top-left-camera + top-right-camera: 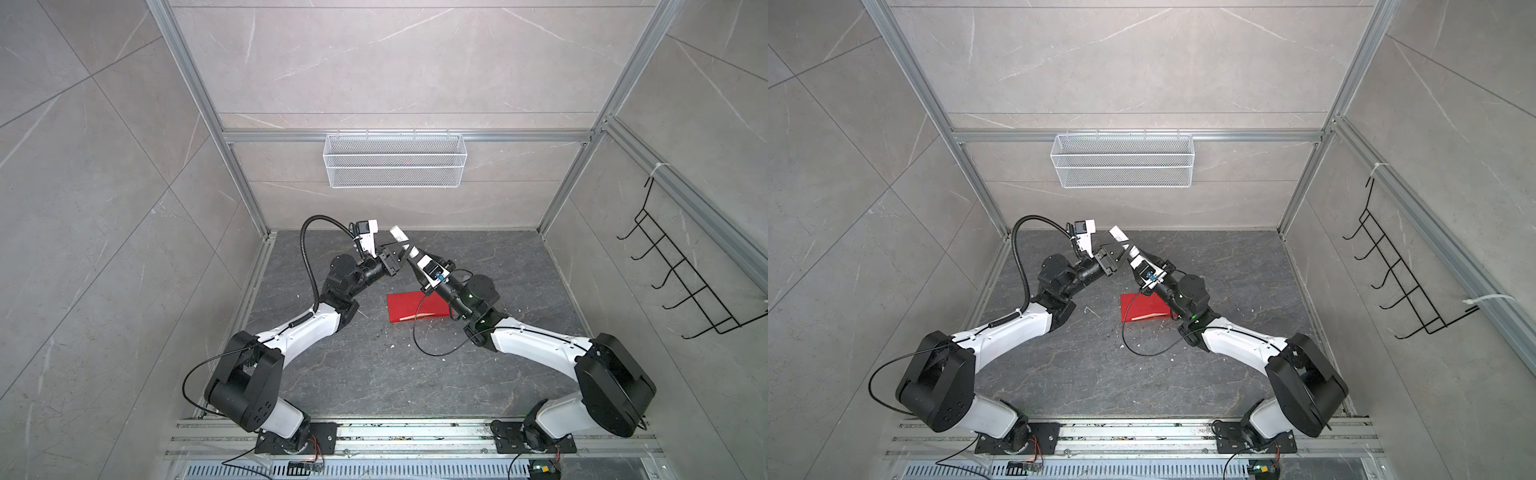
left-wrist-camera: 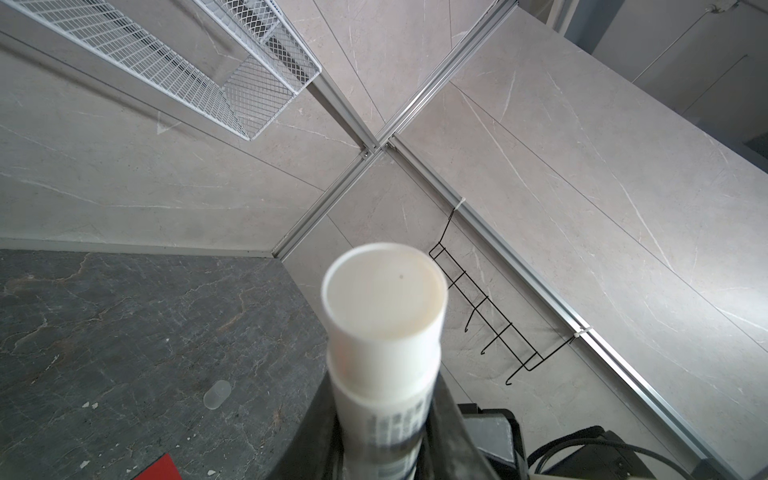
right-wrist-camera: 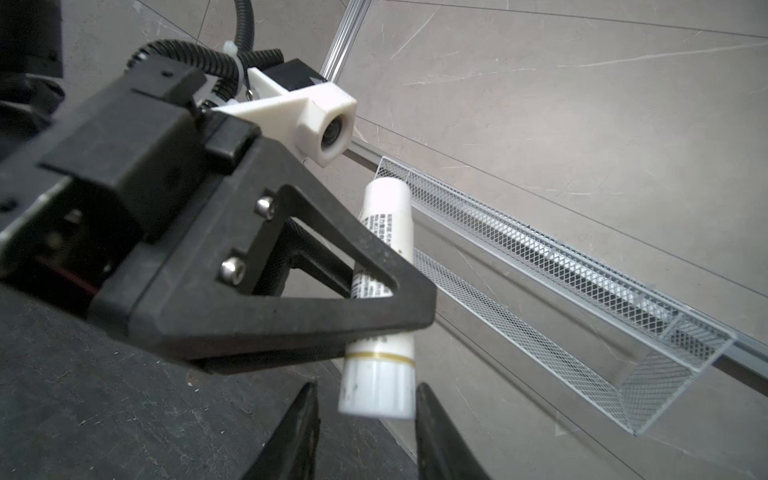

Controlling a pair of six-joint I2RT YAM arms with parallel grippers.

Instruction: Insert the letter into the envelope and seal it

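The red envelope (image 1: 415, 308) (image 1: 1144, 308) lies flat on the dark table, partly under my right arm; one corner (image 2: 160, 469) shows in the left wrist view. The letter is out of view. My left gripper (image 1: 395, 254) (image 1: 1116, 254) (image 2: 384, 415) is raised above the table and shut on a white glue stick (image 1: 400, 236) (image 2: 384, 316) (image 3: 386, 216), uncapped end up. My right gripper (image 1: 410, 250) (image 1: 1130, 250) (image 3: 366, 388) meets it from the right, open. Its fingers (image 3: 305, 415) straddle the stick's ribbed base, with a gap on one side.
A clear cap (image 2: 217, 394) lies on the table beyond the grippers. A white mesh basket (image 1: 395, 160) (image 1: 1121, 160) hangs on the back wall. A black wire hook rack (image 1: 681, 282) hangs on the right wall. Small white scraps dot the table.
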